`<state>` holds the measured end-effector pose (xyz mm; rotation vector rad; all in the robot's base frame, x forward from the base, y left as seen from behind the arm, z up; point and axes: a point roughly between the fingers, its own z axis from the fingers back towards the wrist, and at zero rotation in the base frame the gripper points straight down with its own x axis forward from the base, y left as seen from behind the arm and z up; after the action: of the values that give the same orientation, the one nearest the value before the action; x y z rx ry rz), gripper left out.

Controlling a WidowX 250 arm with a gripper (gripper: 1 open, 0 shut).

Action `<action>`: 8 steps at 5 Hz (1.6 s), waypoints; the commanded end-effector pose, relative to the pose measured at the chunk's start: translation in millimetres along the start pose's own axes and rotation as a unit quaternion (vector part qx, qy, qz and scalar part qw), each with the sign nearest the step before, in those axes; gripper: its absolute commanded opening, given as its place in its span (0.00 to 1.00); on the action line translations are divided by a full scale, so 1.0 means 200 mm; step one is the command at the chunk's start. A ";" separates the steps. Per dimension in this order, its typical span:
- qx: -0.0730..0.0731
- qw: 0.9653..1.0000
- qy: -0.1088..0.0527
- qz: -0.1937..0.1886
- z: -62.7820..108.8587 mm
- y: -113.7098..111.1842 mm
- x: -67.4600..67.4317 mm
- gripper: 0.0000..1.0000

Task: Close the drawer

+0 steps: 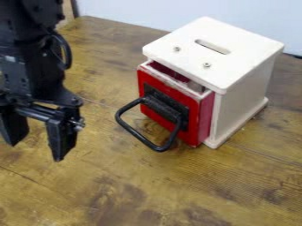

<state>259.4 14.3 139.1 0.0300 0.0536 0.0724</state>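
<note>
The red-fronted drawer (189,110) sits in a small pale wooden box (230,62) at the right of the table. Its front stands slightly out from the box. Its black looped bar handle (144,134) hangs forward and rests on the table. My black gripper (37,132) is at the far left, well apart from the handle. Its two fingers (62,139) point down with a wide gap between them and hold nothing.
The box has a slotted top (214,45) with two screws. The wooden table (177,190) stretches in front of the drawer and between the gripper and the handle. A pale wall runs along the back edge.
</note>
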 end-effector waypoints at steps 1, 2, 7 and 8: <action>0.002 0.999 -0.038 0.027 0.11 -0.12 0.00 1.00; 0.000 0.997 -0.039 0.066 0.11 -0.15 0.01 1.00; -0.045 0.992 -0.046 0.105 0.14 -0.19 -0.06 1.00; -0.046 0.994 -0.040 0.093 0.11 -0.17 -0.09 1.00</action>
<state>247.9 -22.3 150.8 -0.0395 0.0170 0.2656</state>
